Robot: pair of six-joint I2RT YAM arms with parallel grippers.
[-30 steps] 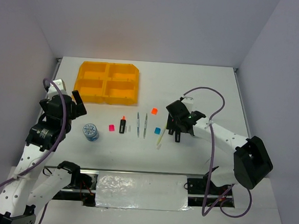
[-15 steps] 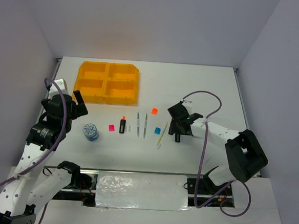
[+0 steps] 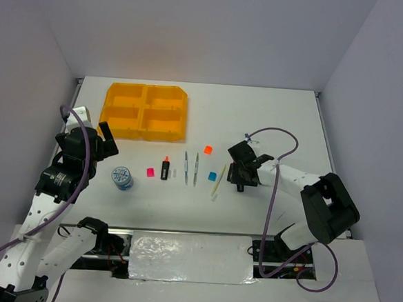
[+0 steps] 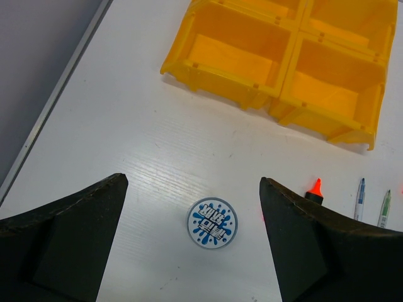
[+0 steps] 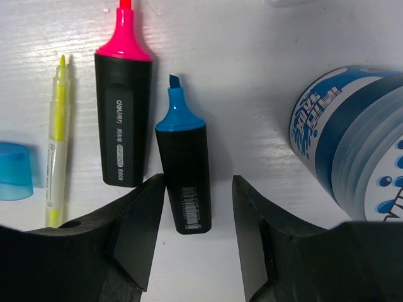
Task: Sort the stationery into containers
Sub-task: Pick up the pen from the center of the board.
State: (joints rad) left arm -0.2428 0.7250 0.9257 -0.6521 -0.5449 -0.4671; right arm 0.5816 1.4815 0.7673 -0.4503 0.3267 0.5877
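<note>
The orange-yellow tray (image 3: 145, 111) (image 4: 277, 56) stands at the far left. My left gripper (image 3: 106, 141) (image 4: 192, 182) is open and empty, above a round blue-printed roll (image 3: 122, 178) (image 4: 212, 223). My right gripper (image 3: 240, 172) (image 5: 198, 207) is open and low over the table, its jaws either side of the rear end of a blue-tipped black marker (image 5: 184, 170). A pink-tipped black marker (image 5: 123, 119) lies just left of it. A pale yellow stick (image 3: 218, 183) (image 5: 58, 145) and a blue square (image 3: 212, 175) (image 5: 14, 171) lie further left.
In a row mid-table lie a pink square (image 3: 150, 171), an orange-tipped black marker (image 3: 165, 168) (image 4: 313, 189), two thin grey pens (image 3: 191, 167) (image 4: 359, 198) and an orange square (image 3: 208, 150). A blue-and-white cylinder (image 5: 359, 151) lies close on the right of my right gripper.
My right gripper has moved slightly nearer and lower over the markers, and its arm has folded in. The left arm has not moved.
</note>
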